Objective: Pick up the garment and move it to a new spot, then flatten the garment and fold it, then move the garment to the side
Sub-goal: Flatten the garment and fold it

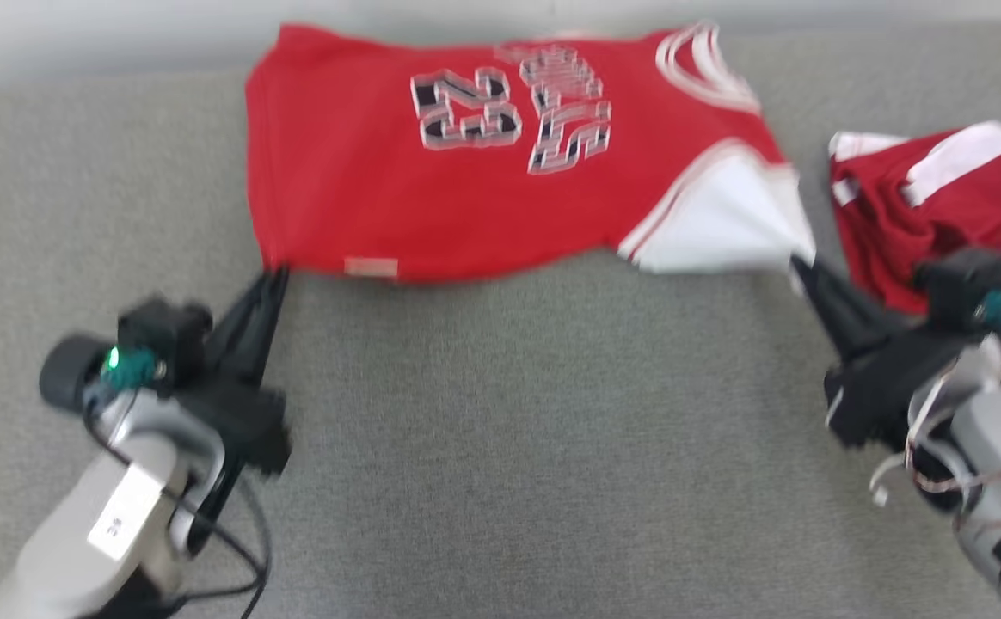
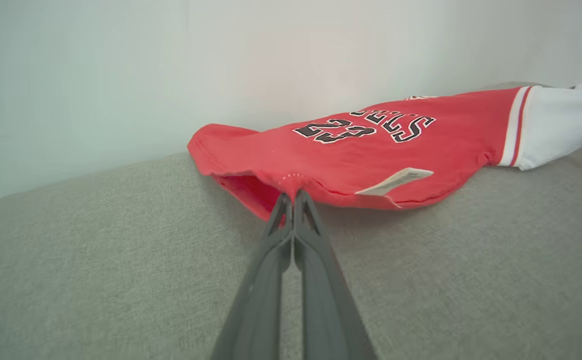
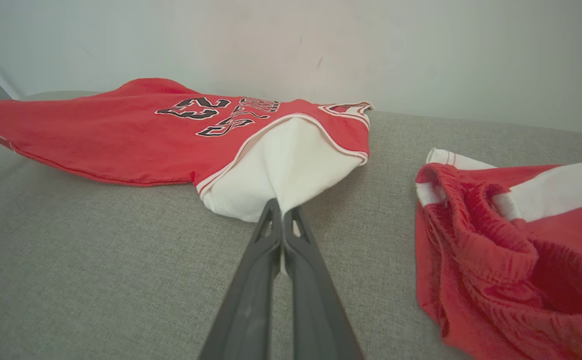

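Note:
The garment (image 1: 466, 172) is a red jersey with black-and-white lettering and a white sleeve, stretched across the grey surface at the back. My left gripper (image 1: 277, 273) is shut on its red hem corner; in the left wrist view the left gripper (image 2: 292, 196) pinches the red edge of the garment (image 2: 371, 150), which is lifted a little. My right gripper (image 1: 797, 262) is shut on the white sleeve's tip; in the right wrist view the right gripper (image 3: 281, 205) clamps the white cloth of the garment (image 3: 281, 160).
A crumpled pair of red shorts (image 1: 939, 198) with white trim lies at the right, just beyond my right wrist, also close by as the shorts (image 3: 511, 240). A pale wall (image 2: 171, 60) rises behind the grey cushioned surface (image 1: 509, 430), which is open in front.

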{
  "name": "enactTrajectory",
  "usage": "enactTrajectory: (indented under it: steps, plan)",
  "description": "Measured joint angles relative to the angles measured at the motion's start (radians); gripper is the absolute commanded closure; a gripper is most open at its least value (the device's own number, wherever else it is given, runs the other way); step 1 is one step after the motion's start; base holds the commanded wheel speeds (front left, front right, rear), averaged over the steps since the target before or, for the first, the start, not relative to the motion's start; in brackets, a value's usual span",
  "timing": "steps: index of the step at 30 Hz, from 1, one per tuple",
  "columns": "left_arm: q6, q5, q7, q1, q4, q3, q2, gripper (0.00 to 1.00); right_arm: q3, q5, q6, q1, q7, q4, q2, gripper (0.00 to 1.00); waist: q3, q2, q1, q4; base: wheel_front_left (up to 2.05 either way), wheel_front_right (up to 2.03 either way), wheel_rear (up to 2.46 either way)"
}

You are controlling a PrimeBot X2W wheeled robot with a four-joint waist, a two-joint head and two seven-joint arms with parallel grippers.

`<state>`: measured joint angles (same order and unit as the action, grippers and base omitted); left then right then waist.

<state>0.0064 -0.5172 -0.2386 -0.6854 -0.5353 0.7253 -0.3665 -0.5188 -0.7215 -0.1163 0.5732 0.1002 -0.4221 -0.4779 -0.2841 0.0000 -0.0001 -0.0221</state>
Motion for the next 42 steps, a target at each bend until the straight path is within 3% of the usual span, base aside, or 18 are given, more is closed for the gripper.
enactTrajectory:
  steps: [2, 8, 16, 27, 42]
  plan:
    - [-0.025, 0.002, 0.0, 0.031, -0.019, 0.008, -0.021, 1.0, -0.008, -0.002, -0.003, -0.034, -0.014, 0.004, -0.006, 1.0, 0.028, 0.0, -0.0001, 0.003, 0.0, 0.0, 0.0]
    - [-0.019, -0.013, -0.001, 0.189, 0.007, 0.026, -0.044, 1.0, -0.007, -0.036, -0.004, -0.163, -0.04, 0.013, -0.042, 1.0, 0.113, 0.0, -0.0001, 0.015, 0.0, 0.0, 0.0]
    - [-0.024, -0.075, -0.001, 0.379, 0.033, 0.029, -0.078, 1.0, -0.016, -0.082, 0.023, -0.324, -0.102, 0.074, -0.057, 1.0, 0.23, -0.0001, -0.0002, 0.032, 0.0, 0.0, 0.0]
    - [-0.023, -0.096, 0.099, 0.52, 0.107, 0.089, -0.103, 1.0, -0.051, -0.125, 0.101, -0.51, -0.229, 0.199, -0.112, 1.0, 0.34, -0.0003, -0.0001, 0.046, 0.0, 0.0, 0.0]
    - [0.012, -0.144, 0.232, 0.561, 0.174, 0.097, -0.124, 1.0, -0.059, -0.172, 0.171, -0.569, -0.378, 0.296, -0.17, 1.0, 0.338, 0.0, 0.0002, 0.041, 0.0, 0.0, 0.0]
